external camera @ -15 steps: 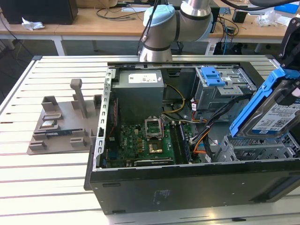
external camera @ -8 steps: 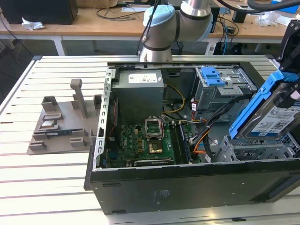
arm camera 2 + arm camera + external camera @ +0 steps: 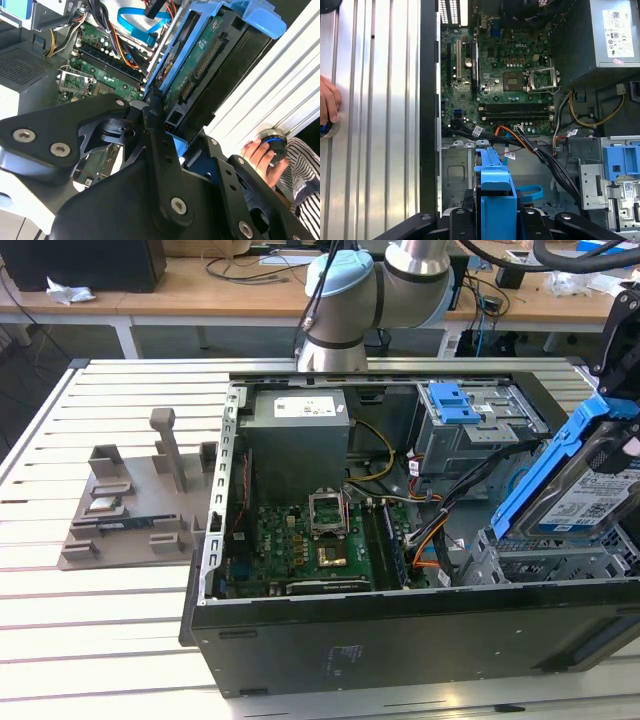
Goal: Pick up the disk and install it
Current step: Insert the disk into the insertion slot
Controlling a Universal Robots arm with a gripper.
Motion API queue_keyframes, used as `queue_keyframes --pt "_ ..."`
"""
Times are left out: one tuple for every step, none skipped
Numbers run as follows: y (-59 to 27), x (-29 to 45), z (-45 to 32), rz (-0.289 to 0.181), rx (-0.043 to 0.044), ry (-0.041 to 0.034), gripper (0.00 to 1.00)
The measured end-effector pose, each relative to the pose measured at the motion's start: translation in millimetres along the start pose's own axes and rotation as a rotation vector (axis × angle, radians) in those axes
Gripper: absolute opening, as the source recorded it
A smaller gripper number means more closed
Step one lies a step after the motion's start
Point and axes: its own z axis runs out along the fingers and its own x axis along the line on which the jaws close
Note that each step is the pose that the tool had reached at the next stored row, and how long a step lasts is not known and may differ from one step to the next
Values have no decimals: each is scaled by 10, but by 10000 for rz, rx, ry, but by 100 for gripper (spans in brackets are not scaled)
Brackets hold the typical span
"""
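grey stand (image 3: 125,502): sits on the slatted metal table (image 3: 90,640) at the exterior view's left, right beside the computer. it has one tall post and some low slots.
computer case (image 3: 400,635): lies open on its side in the middle of the table.
green board (image 3: 300,545): flat on the floor of the case, with a square chip socket near its middle. it also shows in the first wrist view (image 3: 505,75).
grey power box (image 3: 298,445): stands at the back of the case, just behind the green board.
wires (image 3: 425,540): black, orange and yellow, running between the board and the drive cage.
drive cage (image 3: 480,425): grey metal, at the back on the exterior view's right, with a blue bracket (image 3: 450,400) on top.
disk (image 3: 585,485): at the exterior view's right edge, tilted up on end above the front corner of the case, not yet in a bay. its blue rails run round the edges.
gripper (image 3: 167,127): its black fingers are closed tight on the disk's end, one on each flat side, seen in the second wrist view.
person's hand (image 3: 260,152): rests on a round blue and black knob beside the table.
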Motion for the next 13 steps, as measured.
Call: queue_keyframes --pt "-1 0 7 0 0 -1 37" --pt "-2 1 27 -3 -1 1 37" --pt "0 1 37 -1 0 1 37" --pt "1 2 46 -1 0 0 37" --pt "2 3 62 -1 1 -1 37" --pt "2 3 75 -1 1 0 37" --pt "3 4 83 0 1 -1 37" --pt "3 4 92 -1 0 0 37" --pt "3 4 106 -1 1 -1 37" --pt "3 5 117 -1 0 -2 37" --pt "3 6 137 -1 1 0 37" --pt "1 7 168 -1 0 0 37" --pt "0 8 186 -1 0 0 37"
